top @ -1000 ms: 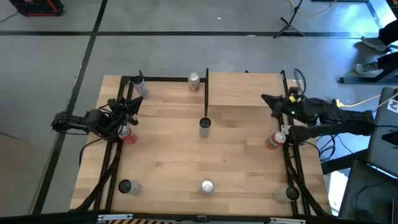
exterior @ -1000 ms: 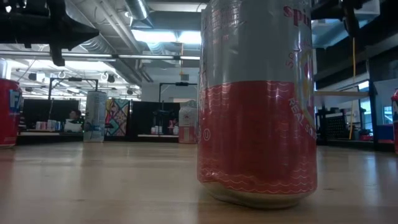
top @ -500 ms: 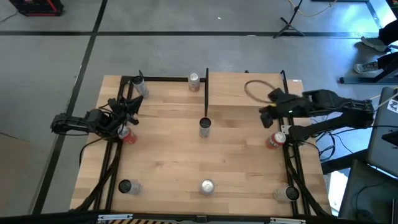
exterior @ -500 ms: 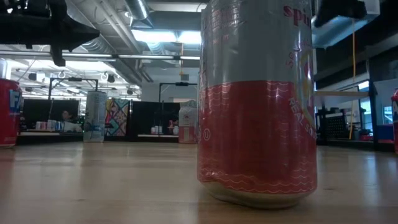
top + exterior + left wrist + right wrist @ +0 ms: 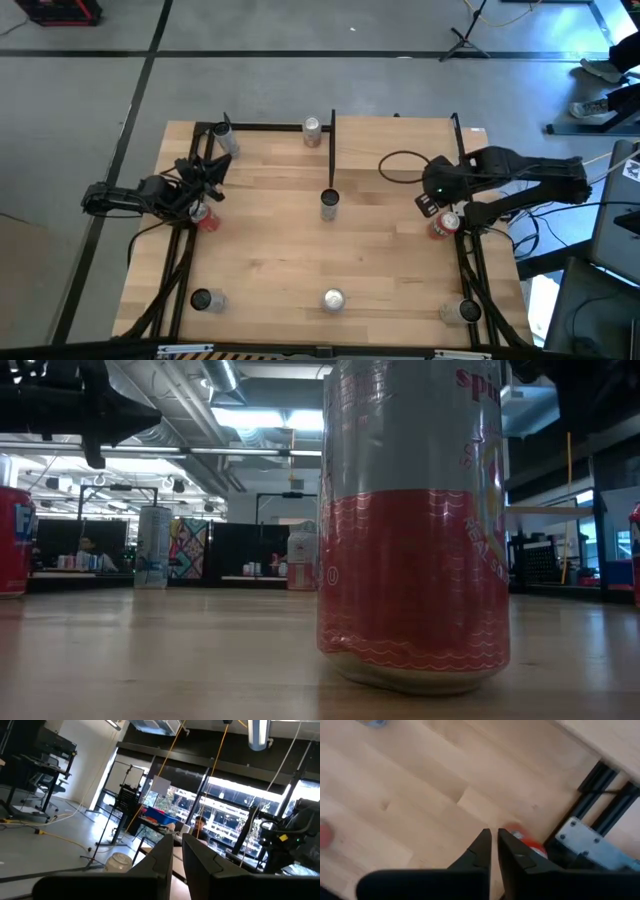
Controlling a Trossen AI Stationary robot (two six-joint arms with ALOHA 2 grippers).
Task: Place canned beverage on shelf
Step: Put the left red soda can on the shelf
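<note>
Several cans stand upright on the wooden tabletop (image 5: 270,250). A red can (image 5: 443,225) stands at the right edge; it also shows just past my fingertips in the right wrist view (image 5: 522,839). My right gripper (image 5: 428,197) hangs above the table beside this can, pointing down, shut and holding nothing (image 5: 494,840). My left gripper (image 5: 207,182) waits shut at the left edge, above another red can (image 5: 205,214); in its wrist view (image 5: 177,847) it points out into the room. The shelf (image 5: 395,132), a pale board with black posts, lies at the far right.
A silver can (image 5: 329,203) stands mid-table, with others at the far edge (image 5: 313,128), far left (image 5: 222,140) and along the near edge (image 5: 333,298). One red-and-grey can (image 5: 415,530) fills the low view. A black cable loop (image 5: 400,165) lies over the shelf's near edge.
My right gripper has swung from the shelf's right side toward the table's near edge and tipped from nearly level to pointing down, now beside the right red can. Its cable loop has swung out over the shelf. No can has moved.
</note>
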